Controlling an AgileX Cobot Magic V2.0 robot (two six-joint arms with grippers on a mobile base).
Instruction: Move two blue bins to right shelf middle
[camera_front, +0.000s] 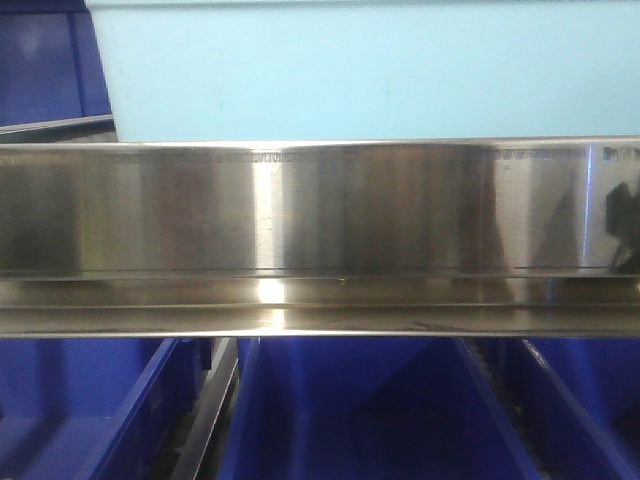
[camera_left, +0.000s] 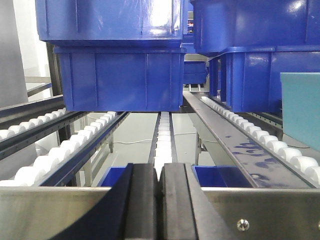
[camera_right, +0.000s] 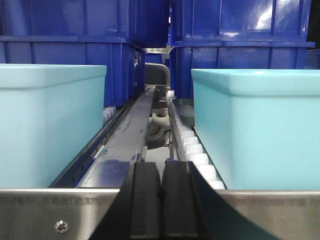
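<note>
Left hand: fingers pressed together, empty, at the steel rail. Right hand: same. Blue bins: stacked on rollers beyond the rail, untouched. The rail, I judge, stops them rolling off.

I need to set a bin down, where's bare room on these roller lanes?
Free: the rollers in the left wrist view, between the steel front rail and the dark blue bin. Crowded: the right wrist view, where two light blue bins flank only a narrow divider rail.
</note>
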